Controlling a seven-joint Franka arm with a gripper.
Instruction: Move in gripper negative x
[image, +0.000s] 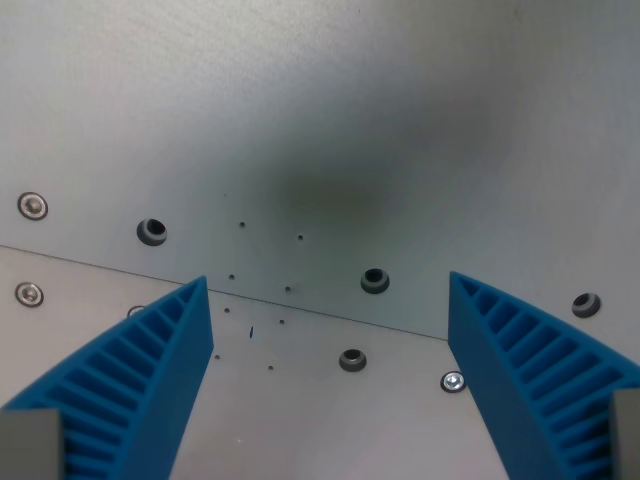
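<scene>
the blue ribbed-finger gripper (328, 300) is standing wide apart, holding nothing, hanging over the grey metal plate (320, 120) with bolt holes; advise translating level, avoiding the raised seam (330, 315).

gripper fingers (130, 385): bright blue, with a pattern of parallel ridges across their inner faces
finger mounts (30, 445): plain grey blocks at the lower corners of the wrist view
metal plates (330, 110): pale grey, matt, unpatterned, with a soft darker shadow patch near the centre
seam (100, 267): a thin dark line running slantwise between the two plates
threaded holes (374, 280): dark grey to black rings with black centres
screw heads (33, 205): silvery, shiny, round
small specks (242, 224): tiny dark dots scattered in the middle
short mark (251, 332): dark blue stroke on the lower plate
</scene>
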